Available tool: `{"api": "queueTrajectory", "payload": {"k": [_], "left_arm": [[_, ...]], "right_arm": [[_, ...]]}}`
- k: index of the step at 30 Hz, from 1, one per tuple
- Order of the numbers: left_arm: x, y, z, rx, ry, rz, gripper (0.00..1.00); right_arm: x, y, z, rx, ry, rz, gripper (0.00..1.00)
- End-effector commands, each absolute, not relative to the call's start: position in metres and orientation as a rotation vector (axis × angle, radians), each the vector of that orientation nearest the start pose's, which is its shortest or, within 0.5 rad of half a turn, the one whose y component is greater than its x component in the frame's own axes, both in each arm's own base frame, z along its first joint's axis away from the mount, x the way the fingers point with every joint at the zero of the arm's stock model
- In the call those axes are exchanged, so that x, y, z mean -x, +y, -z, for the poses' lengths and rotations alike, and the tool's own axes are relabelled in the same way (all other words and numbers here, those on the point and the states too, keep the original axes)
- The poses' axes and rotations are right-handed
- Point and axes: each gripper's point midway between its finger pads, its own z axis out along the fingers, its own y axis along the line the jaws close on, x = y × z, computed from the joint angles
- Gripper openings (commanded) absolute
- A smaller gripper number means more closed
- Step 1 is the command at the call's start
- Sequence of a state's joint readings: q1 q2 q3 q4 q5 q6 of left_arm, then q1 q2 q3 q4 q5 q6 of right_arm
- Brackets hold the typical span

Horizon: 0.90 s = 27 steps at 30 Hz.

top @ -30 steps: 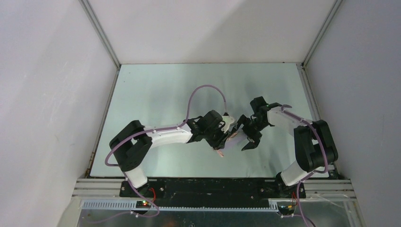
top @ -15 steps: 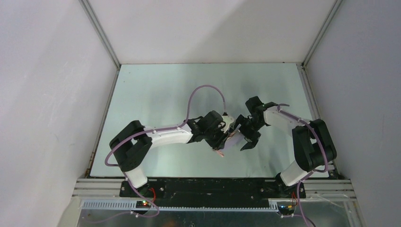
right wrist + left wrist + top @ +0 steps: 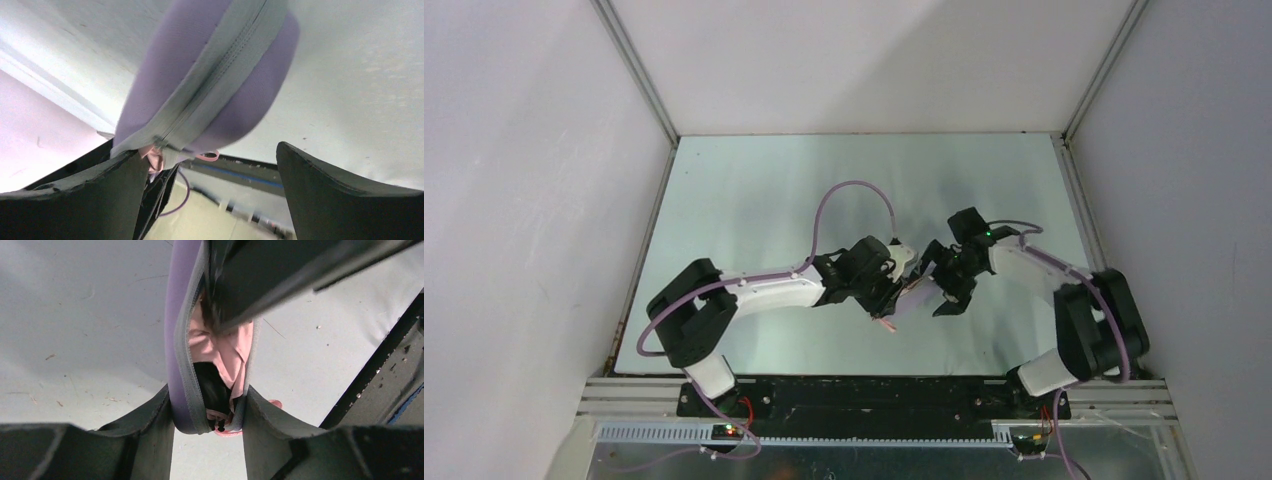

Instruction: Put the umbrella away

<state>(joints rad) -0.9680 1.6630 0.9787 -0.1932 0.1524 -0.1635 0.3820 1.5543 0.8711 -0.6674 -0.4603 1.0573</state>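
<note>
A pale lilac case (image 3: 177,315) with a grey zipper edge stands open, with the umbrella (image 3: 220,347) inside it, pink fabric over a black underside. My left gripper (image 3: 207,405) is shut on the case's near end, one finger on each side. A pink wrist loop (image 3: 227,432) hangs below. In the top view the left gripper (image 3: 886,298) and right gripper (image 3: 946,295) meet at the case (image 3: 912,305) at mid-table. My right gripper (image 3: 210,152) is wide open beside the case (image 3: 165,85); its left finger (image 3: 100,190) is by the zipper end, where pink fabric (image 3: 155,159) shows.
The grey table (image 3: 754,200) is walled by white panels on three sides. The left arm's lilac cable (image 3: 854,190) arcs above the table. A dark rail (image 3: 854,395) with both arm bases runs along the near edge.
The right gripper has edged a little left, closer to the case, and its elbow has swung outward. The left gripper keeps its hold on the case.
</note>
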Motion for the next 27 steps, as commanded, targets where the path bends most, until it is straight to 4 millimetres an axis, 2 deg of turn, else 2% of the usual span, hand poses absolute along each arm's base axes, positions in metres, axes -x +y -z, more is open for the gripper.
{"api": "queueTrajectory", "payload": {"k": [1,3,5,8,10,14,16,17,19,20,21,22,23,24,25,26,27], "left_arm": [[-0.204,-0.357,-0.087,-1.090,2.188,0.698,0.00],[-0.203,-0.353,-0.085,-1.103,2.196,0.675,0.00],[-0.206,-0.349,-0.085,-1.109,2.201,0.638,0.00],[-0.209,-0.343,-0.087,-1.125,2.197,0.590,0.00],[-0.212,-0.340,-0.092,-1.146,2.176,0.554,0.00],[-0.226,-0.328,-0.109,-1.218,2.103,0.387,0.00],[-0.239,-0.320,-0.130,-1.223,2.023,0.267,0.00],[-0.248,-0.312,-0.137,-1.221,1.981,0.167,0.00],[-0.265,-0.303,-0.162,-1.177,1.888,0.046,0.00],[-0.276,-0.292,-0.178,-1.139,1.838,-0.059,0.00],[-0.282,-0.294,-0.191,-1.104,1.789,-0.085,0.00],[-0.288,-0.285,-0.205,-1.088,1.736,-0.178,0.00],[-0.295,-0.287,-0.222,-1.035,1.683,-0.195,0.00],[-0.300,-0.277,-0.235,-1.011,1.637,-0.286,0.00],[-0.306,-0.280,-0.252,-0.941,1.581,-0.284,0.00],[-0.309,-0.273,-0.266,-0.910,1.542,-0.338,0.00],[-0.313,-0.276,-0.284,-0.832,1.491,-0.322,0.00]], "right_arm": [[-0.244,0.170,-0.084,-0.829,2.753,-0.731,0.96],[-0.249,0.166,-0.108,-0.794,2.673,-0.799,0.96],[-0.248,0.163,-0.121,-0.787,2.643,-0.842,0.93],[-0.245,0.156,-0.125,-0.813,2.642,-0.867,0.83],[-0.248,0.156,-0.129,-0.757,2.636,-0.881,0.75],[-0.250,0.158,-0.134,-0.491,2.658,-0.829,0.62],[-0.253,0.161,-0.140,-0.409,2.639,-0.837,0.58],[-0.251,0.165,-0.144,-0.386,2.634,-0.880,0.57],[-0.254,0.175,-0.156,-0.342,2.593,-0.977,0.56],[-0.256,0.184,-0.167,-0.319,2.553,-1.058,0.55],[-0.258,0.188,-0.174,-0.304,2.528,-1.105,0.55],[-0.260,0.197,-0.189,-0.286,2.473,-1.196,0.55],[-0.262,0.200,-0.198,-0.275,2.441,-1.237,0.55],[-0.266,0.207,-0.216,-0.249,2.371,-1.327,0.55],[-0.268,0.210,-0.226,-0.235,2.332,-1.370,0.56],[-0.272,0.215,-0.248,-0.202,2.246,-1.449,0.56],[-0.273,0.217,-0.259,-0.187,2.206,-1.486,0.57]]}}
